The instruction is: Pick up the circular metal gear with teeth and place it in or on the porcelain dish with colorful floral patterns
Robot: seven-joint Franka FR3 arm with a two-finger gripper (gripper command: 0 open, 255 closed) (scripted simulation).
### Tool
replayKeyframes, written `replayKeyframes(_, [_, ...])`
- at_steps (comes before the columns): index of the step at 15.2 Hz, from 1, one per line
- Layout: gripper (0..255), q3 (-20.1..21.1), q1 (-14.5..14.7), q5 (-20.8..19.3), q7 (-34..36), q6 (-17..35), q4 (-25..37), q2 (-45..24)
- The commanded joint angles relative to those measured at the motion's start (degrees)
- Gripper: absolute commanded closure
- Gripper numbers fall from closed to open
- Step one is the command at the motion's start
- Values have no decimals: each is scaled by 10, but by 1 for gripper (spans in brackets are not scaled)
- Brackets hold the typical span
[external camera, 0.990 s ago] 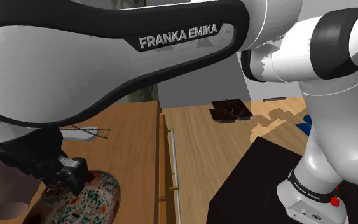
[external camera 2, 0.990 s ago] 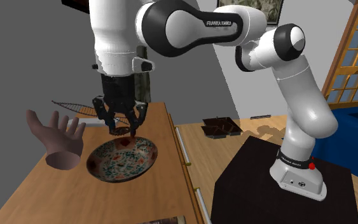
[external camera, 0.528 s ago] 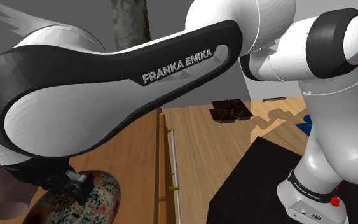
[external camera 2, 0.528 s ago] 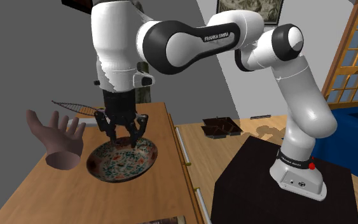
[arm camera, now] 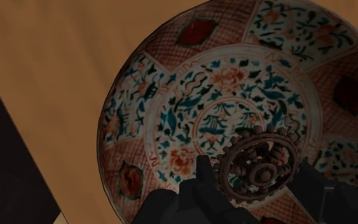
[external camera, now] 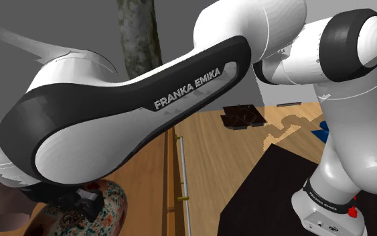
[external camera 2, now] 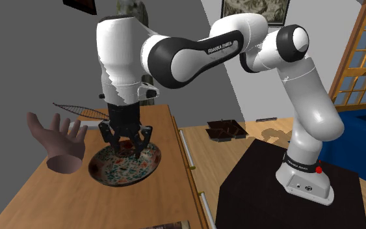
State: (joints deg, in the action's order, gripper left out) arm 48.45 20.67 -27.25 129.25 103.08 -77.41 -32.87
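A dark round metal gear (arm camera: 258, 167) with teeth sits clasped between my two black fingers, just above the inside of the dish. The dish (arm camera: 171, 95) is a shallow porcelain bowl painted with red, teal and orange flowers, resting on the wooden table. In the second exterior view my gripper (external camera 2: 127, 144) hangs straight down over the dish (external camera 2: 103, 172), its fingertips level with the rim. In the shoulder view the arm's big link covers most of the hand; the dish's edge (external camera: 115, 199) peeks out beneath it.
A model hand (external camera 2: 59, 140) stands on the table beside the dish, and a wire leaf-shaped piece (external camera 2: 76, 109) lies behind it. The table's edge with a rail (external camera: 182, 167) runs past the black stand (external camera 2: 266, 185). A dark tray (external camera 2: 225, 129) lies on the floor.
The gripper has come down with the gear, from well above the dish to rim height. The arm's upper link has swung lower across the shoulder view.
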Motion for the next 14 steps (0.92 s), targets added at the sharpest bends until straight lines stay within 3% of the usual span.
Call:
replayKeyframes(1, [255,0,0,0,0,0,0,0])
replayKeyframes(3, [255,0,0,0,0,0,0,0])
replayKeyframes(4, [0,0,0,0,0,0,0,0])
replayKeyframes(9, [0,0,0,0,0,0,0,0])
replayKeyframes(14, [0,4,17,8,-11,-67,67,7])
